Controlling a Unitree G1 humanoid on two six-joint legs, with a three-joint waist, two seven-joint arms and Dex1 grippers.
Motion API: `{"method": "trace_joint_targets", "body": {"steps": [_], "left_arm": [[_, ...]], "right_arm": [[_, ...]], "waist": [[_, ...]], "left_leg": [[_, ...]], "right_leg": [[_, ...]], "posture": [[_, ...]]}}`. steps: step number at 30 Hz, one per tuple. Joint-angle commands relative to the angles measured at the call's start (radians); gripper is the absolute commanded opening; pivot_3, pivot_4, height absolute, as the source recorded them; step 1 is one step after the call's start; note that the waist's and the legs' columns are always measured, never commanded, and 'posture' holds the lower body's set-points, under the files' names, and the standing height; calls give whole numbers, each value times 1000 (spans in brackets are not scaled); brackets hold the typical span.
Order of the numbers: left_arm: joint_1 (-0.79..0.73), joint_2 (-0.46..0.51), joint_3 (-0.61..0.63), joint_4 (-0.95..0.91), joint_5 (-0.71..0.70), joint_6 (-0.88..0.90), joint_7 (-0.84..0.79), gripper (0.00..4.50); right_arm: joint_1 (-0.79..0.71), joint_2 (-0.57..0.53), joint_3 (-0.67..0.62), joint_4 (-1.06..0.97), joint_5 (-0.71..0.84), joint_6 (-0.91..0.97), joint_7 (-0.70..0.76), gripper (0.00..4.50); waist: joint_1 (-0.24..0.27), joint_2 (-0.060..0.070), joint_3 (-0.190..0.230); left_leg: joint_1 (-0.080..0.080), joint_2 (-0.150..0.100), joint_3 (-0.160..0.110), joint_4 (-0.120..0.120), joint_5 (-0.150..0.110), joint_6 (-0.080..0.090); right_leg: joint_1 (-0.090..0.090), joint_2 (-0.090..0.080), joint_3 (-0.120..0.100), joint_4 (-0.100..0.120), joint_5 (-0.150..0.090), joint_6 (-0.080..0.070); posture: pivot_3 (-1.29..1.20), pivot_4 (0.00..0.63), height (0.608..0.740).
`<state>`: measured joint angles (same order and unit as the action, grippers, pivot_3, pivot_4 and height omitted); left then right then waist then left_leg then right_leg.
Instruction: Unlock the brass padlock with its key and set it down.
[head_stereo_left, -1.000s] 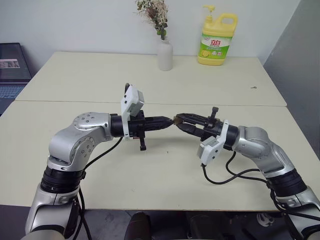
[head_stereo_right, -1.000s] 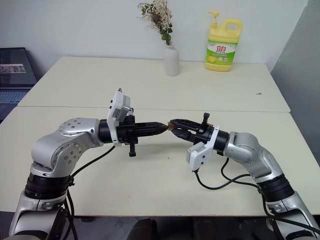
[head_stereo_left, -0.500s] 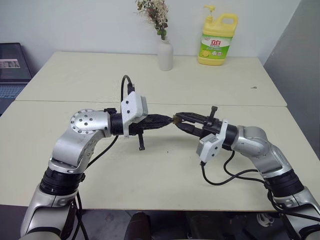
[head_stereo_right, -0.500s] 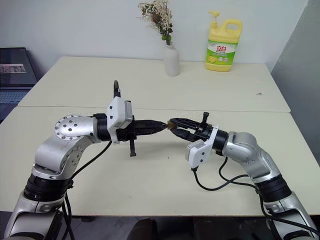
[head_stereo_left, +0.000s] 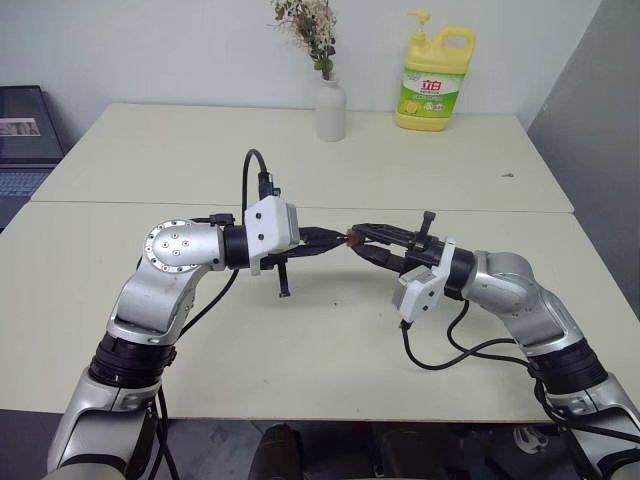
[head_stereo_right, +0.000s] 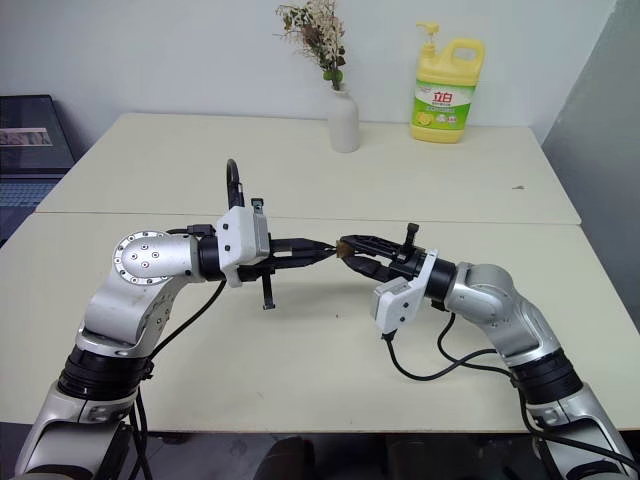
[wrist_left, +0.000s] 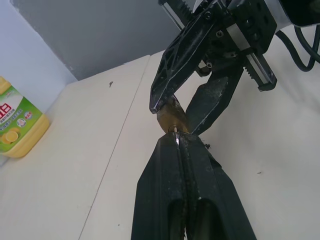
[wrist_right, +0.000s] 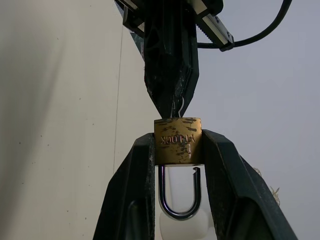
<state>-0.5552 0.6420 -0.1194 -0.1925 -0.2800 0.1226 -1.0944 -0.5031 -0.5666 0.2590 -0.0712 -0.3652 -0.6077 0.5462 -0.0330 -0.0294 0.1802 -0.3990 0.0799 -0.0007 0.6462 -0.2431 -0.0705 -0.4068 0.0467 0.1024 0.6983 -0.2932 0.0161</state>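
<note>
The brass padlock (wrist_right: 177, 141) is clamped by its sides in my right gripper (wrist_right: 177, 137), held above the table. Its silvery shackle (wrist_right: 179, 200) hangs back between the two fingers. The shackle has sprung free. My left gripper (wrist_left: 178, 141) meets the padlock tip to tip and is shut on the thin silvery key (wrist_left: 175, 133), which sits in the keyhole at the padlock's (wrist_left: 171, 120) bottom face. From the head views, both grippers (head_stereo_left: 338, 239) (head_stereo_left: 357, 237) meet in mid-air over the near table.
A white vase (head_stereo_left: 330, 108) with dried flowers and a yellow detergent bottle (head_stereo_left: 432, 85) stand at the back of the far table. A dark laptop (head_stereo_left: 25, 130) lies off to the left. Bare tabletop (head_stereo_left: 300, 340) lies under both arms.
My left wrist has rolled about its own line, swinging its white camera housing and cable round. Both hands stayed in place, and the right gripper kept its hold.
</note>
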Motion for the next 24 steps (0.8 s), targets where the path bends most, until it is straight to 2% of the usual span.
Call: {"method": "trace_joint_targets", "body": {"steps": [1, 5, 8, 11, 20, 22, 24], "left_arm": [[-7, -16, -33, -16, 15, -74, -30, 0], [-6, -31, -25, -11, 6, -39, -8, 0], [3, -43, -10, -24, -47, 51, 1, 0], [-6, -52, 9, -18, -60, 82, 19, 600], [-26, -12, 51, -53, -199, 394, 41, 3376], [-41, -21, 83, -72, -282, 507, 75, 4007], [-55, -36, 114, -90, -365, 621, 115, 4053]], "right_arm": [[-26, 12, -17, -24, 20, 5, -13, 937], [-28, 10, -18, -21, 23, 6, -13, 937], [-29, 9, -19, -22, 25, 7, -11, 937], [-30, 7, -20, -21, 25, 8, -10, 937], [-26, -2, -17, -22, 38, 15, 4, 937], [-23, -1, -13, -27, 42, 16, 9, 937], [-24, 0, -9, -31, 41, 13, 12, 937]], "waist": [[0, 0, 0], [0, 0, 0], [0, 0, 0], [0, 0, 0], [-1, 0, 0], [0, 0, 0], [0, 0, 0]], "left_leg": [[0, 0, 0, 0, 0, 0], [0, 0, 0, 0, 0, 0], [0, 0, 0, 0, 0, 0], [0, 0, 0, 0, 0, 0], [0, 0, 0, 0, 0, 0], [0, 0, 0, 0, 0, 0], [0, 0, -1, 0, 0, 0]], "right_leg": [[0, 0, 0, 0, 0, 0], [0, 0, 0, 0, 0, 0], [0, 0, 0, 0, 0, 0], [0, 0, 0, 0, 0, 0], [0, 0, 0, 0, 0, 0], [0, 0, 0, 0, 0, 0], [0, 0, -1, 0, 0, 0]], "posture": [[0, 150, 740], [0, 150, 740], [0, 150, 740], [0, 150, 740], [0, 150, 740], [0, 150, 740], [0, 150, 740]]}}
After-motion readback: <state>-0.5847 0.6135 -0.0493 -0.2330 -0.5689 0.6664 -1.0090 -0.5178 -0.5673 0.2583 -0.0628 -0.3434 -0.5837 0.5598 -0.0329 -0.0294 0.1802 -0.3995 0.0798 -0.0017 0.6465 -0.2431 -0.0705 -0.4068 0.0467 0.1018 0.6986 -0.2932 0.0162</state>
